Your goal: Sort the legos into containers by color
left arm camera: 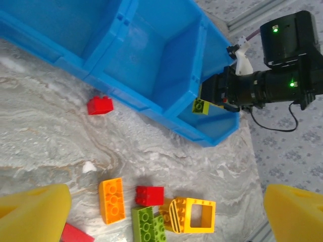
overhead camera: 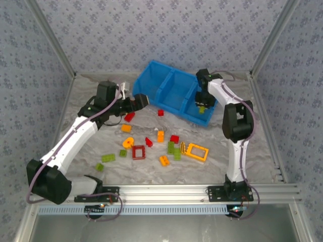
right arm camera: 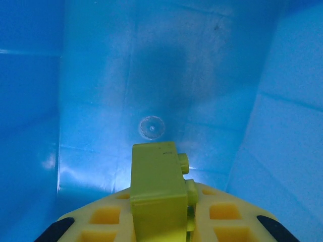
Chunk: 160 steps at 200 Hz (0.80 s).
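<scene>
The blue three-compartment container stands at the back middle of the table. My right gripper reaches down into its right compartment, letting go of a green lego that hangs above the blue floor. The same green lego shows in the left wrist view. My left gripper hovers open by the container's left front corner, its yellow fingers wide apart above the table. Loose legos lie in front: a red one, an orange one, a yellow frame and a red frame.
More loose bricks lie scattered across the marble tabletop, among them green ones at the left and a red one just below my left gripper. Metal posts and patterned walls bound the table, and a rail runs along the near edge.
</scene>
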Each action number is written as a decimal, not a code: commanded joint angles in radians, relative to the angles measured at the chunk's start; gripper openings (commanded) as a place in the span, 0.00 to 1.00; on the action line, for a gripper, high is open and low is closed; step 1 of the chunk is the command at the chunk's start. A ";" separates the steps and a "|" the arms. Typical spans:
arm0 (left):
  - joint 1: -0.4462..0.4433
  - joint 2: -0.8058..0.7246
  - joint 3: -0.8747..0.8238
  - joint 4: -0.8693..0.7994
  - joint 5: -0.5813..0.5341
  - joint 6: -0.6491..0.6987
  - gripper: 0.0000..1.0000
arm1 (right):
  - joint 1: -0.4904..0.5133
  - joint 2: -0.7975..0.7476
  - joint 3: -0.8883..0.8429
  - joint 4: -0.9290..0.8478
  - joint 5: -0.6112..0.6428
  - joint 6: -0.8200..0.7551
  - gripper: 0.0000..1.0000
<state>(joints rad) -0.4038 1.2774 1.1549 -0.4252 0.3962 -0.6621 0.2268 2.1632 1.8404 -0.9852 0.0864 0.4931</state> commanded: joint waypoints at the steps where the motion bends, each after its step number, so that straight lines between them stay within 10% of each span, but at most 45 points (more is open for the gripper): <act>1: 0.012 -0.018 0.035 -0.123 -0.082 0.023 0.98 | 0.002 0.038 0.061 -0.064 -0.010 0.044 0.28; 115: 0.107 0.363 0.267 -0.442 -0.496 0.206 0.95 | 0.014 -0.241 0.035 -0.058 0.072 0.109 0.59; 160: 0.236 0.573 0.378 -0.401 -0.408 -0.096 0.95 | 0.103 -0.485 -0.098 0.047 0.066 0.021 0.61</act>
<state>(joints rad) -0.2276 1.7885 1.4559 -0.7971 -0.0162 -0.5888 0.2771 1.7599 1.8000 -0.9638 0.1406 0.5602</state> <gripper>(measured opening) 0.967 0.612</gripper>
